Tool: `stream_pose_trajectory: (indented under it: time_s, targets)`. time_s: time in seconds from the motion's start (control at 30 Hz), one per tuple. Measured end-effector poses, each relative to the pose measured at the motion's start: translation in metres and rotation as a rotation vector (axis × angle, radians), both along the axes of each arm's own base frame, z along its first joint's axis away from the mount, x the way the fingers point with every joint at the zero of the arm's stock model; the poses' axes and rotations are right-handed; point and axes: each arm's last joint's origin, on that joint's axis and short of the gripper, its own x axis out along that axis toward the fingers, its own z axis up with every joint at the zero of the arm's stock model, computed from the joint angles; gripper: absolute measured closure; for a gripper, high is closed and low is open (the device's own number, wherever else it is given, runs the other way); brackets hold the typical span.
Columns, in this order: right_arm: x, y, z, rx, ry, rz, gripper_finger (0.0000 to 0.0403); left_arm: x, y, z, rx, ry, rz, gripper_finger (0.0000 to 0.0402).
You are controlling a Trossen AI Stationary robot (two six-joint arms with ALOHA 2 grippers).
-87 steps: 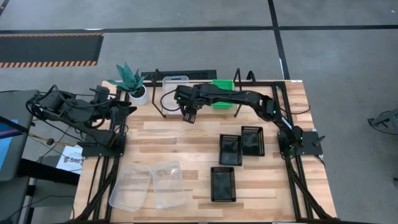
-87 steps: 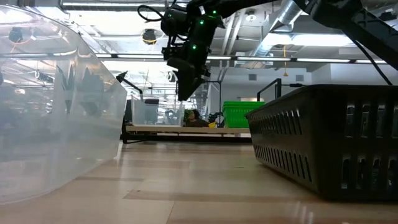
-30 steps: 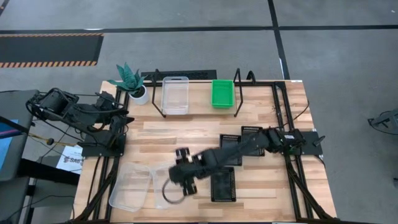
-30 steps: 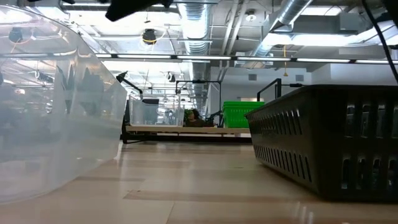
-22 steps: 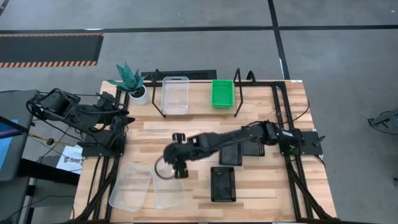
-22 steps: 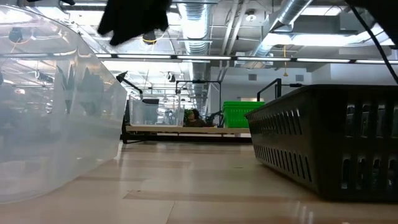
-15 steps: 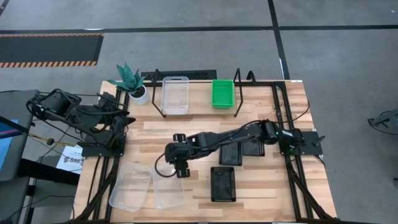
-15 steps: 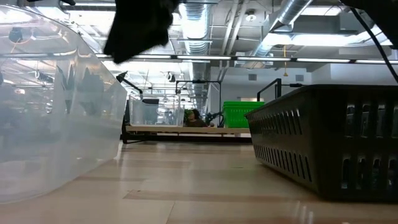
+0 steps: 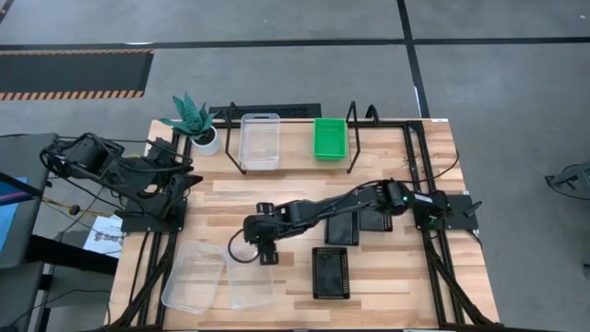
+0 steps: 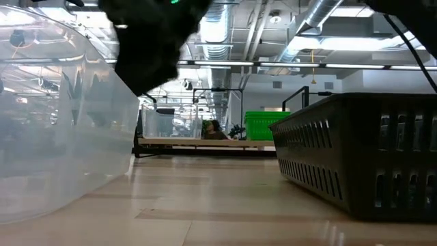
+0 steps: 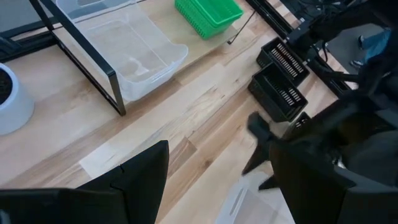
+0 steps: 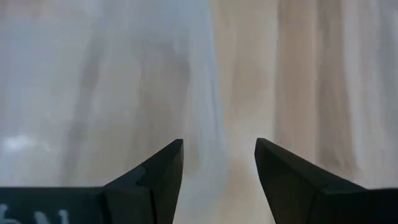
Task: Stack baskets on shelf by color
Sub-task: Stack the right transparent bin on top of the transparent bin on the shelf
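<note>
Overhead, tabletop-level, 2 wrist cameras.

— Two dark jointed arms [image 9: 323, 208], matte black throughout, black cables looping along the links.
— Small green light glowing near one joint [image 9: 398, 195]. Flat, tapered black fingers [image 12: 149, 177] with angular tips.

A light wooden plank tabletop [image 9: 304, 198] framed by black metal rails is seen. At its far edge a low shelf [image 9: 295, 159] with a pale wood top and black wire legs is set; a clear rectangular plastic basket [image 9: 260, 140] and a bright green perforated basket [image 9: 329, 137] are carried on it, apart. Beside the shelf a teal plant in a white pot [image 9: 196, 123] is placed. Three black perforated baskets [image 9: 332, 273] and two clear baskets [image 9: 195, 277] lie on the tabletop.
</note>
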Motion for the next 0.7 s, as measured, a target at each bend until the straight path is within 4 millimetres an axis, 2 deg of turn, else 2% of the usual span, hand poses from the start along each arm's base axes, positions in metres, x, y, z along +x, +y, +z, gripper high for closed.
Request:
stream_pose_trajectory:
  time_s: [0.17, 0.27, 0.43, 0.6, 0.7]
  targets:
    - [-0.001, 0.000, -0.006, 0.014, 0.038, -0.012, 0.0183, 0.000, 0.000, 0.000, 0.000, 0.000, 0.000, 0.0136]
    - [-0.004, -0.001, -0.007, 0.007, 0.062, -0.060, 0.0201, 0.000, 0.000, 0.000, -0.001, -0.003, 0.000, 0.0136]
    - [-0.005, -0.009, -0.008, 0.041, 0.097, -0.139, 0.0268, 0.000, 0.000, 0.000, 0.002, -0.001, -0.002, 0.0136]
    - [-0.013, -0.013, -0.012, 0.094, 0.190, -0.270, 0.0376, 0.000, 0.000, 0.000, 0.013, 0.002, -0.005, 0.0136]
    - [-0.015, -0.014, -0.011, 0.114, 0.205, -0.361, 0.0387, 0.000, 0.000, 0.000, 0.024, -0.002, 0.004, 0.0136]
